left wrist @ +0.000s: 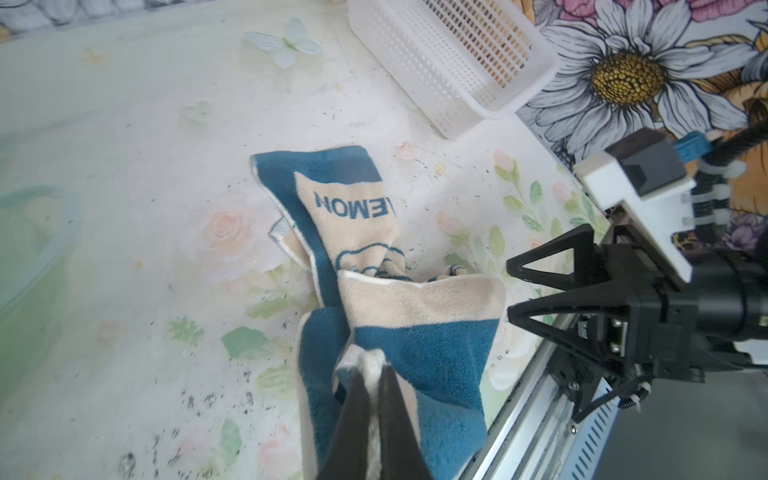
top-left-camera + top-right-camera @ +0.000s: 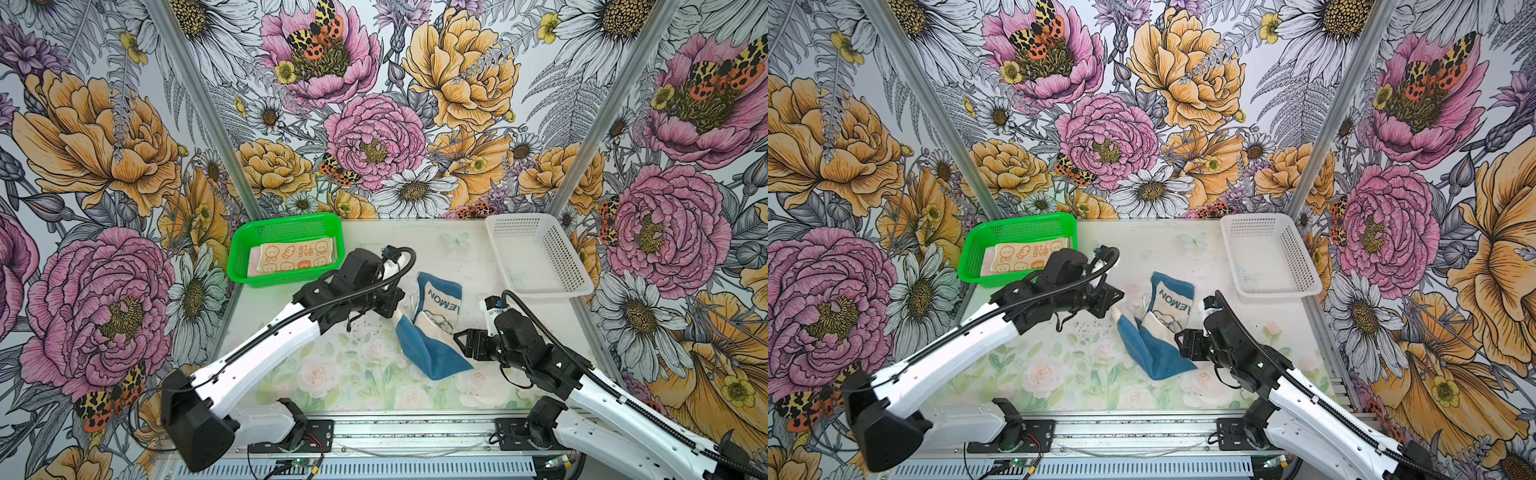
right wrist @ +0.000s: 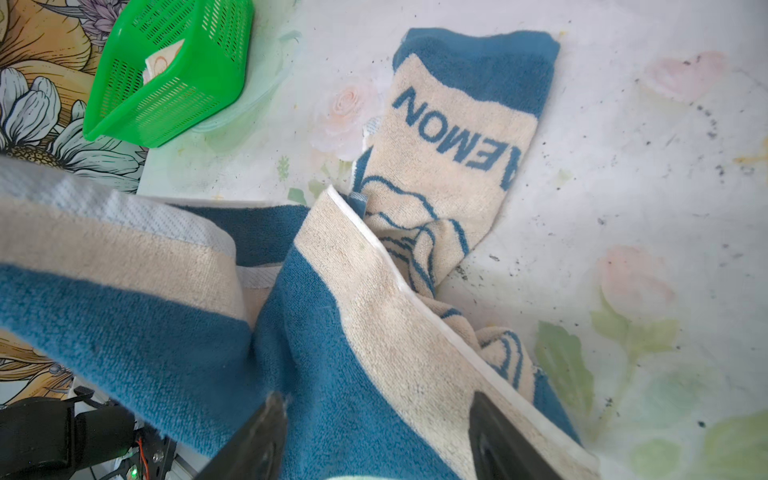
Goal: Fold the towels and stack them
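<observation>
1. Here, the pale floral-print tabletop has bare room in the middle. I judge the step to be spreading one towel flat, so the corners should be drawn apart low and level before any fold.
2. The cream-bordered blue terry towel lies bunched mid-tabletop, between the arms. Its long axis runs roughly back-to-front and is kinked midway, with the lettered end pointing toward the back wall.
3. The green plastic mesh basket, back left, holds the folded orange rabbit-print towel.
4. The right gripper stands open at the blue towel's edge. It should take a true corner, not a fold.
5. The left gripper is clamped on a pale hem corner.
</observation>
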`<action>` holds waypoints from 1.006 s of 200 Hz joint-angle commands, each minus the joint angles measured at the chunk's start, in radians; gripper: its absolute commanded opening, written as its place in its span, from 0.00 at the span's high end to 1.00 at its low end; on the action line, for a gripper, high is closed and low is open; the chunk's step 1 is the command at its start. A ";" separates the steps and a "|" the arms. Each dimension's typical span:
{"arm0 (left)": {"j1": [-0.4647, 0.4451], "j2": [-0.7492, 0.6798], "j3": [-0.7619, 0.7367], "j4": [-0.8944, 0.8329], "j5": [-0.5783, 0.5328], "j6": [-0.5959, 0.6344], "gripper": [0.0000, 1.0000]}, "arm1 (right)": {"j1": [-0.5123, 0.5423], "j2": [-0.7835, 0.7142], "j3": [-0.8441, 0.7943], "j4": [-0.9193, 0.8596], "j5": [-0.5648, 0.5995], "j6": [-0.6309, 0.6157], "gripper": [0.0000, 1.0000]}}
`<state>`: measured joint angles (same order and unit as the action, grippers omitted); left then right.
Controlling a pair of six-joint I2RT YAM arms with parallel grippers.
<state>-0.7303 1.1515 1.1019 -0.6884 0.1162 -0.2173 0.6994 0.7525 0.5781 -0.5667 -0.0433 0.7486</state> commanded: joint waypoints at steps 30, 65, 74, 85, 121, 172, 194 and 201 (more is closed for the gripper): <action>-0.010 -0.326 -0.431 -0.107 -0.307 -0.464 1.00 | 0.000 0.137 0.091 0.011 -0.104 -0.117 0.29; -0.022 -0.459 -0.585 -0.130 -0.411 -0.615 1.00 | 0.010 0.269 0.162 0.037 -0.180 -0.165 0.31; -0.027 -0.476 -0.604 -0.128 -0.422 -0.636 1.00 | 0.026 0.319 0.193 0.039 -0.184 -0.183 0.31; -0.038 -0.488 -0.615 -0.129 -0.437 -0.648 1.00 | 0.046 0.384 0.240 0.038 -0.174 -0.205 0.31; -0.061 -0.486 -0.634 -0.131 -0.479 -0.692 1.00 | 0.067 0.615 0.419 0.063 -0.171 -0.280 0.30; -0.103 -0.505 -0.643 -0.130 -0.502 -0.722 1.00 | 0.051 0.845 0.532 0.062 -0.174 -0.267 0.31; -0.113 -0.518 -0.643 -0.130 -0.504 -0.722 1.00 | 0.052 0.848 0.512 0.062 -0.146 -0.236 0.32; -0.114 -0.517 -0.642 -0.129 -0.504 -0.722 1.00 | 0.051 0.844 0.507 0.060 -0.138 -0.230 0.32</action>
<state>-0.8345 0.6495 0.4686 -0.8307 -0.3527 -0.9192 0.7567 1.6054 1.0885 -0.5133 -0.2138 0.4900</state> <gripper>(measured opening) 0.060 0.682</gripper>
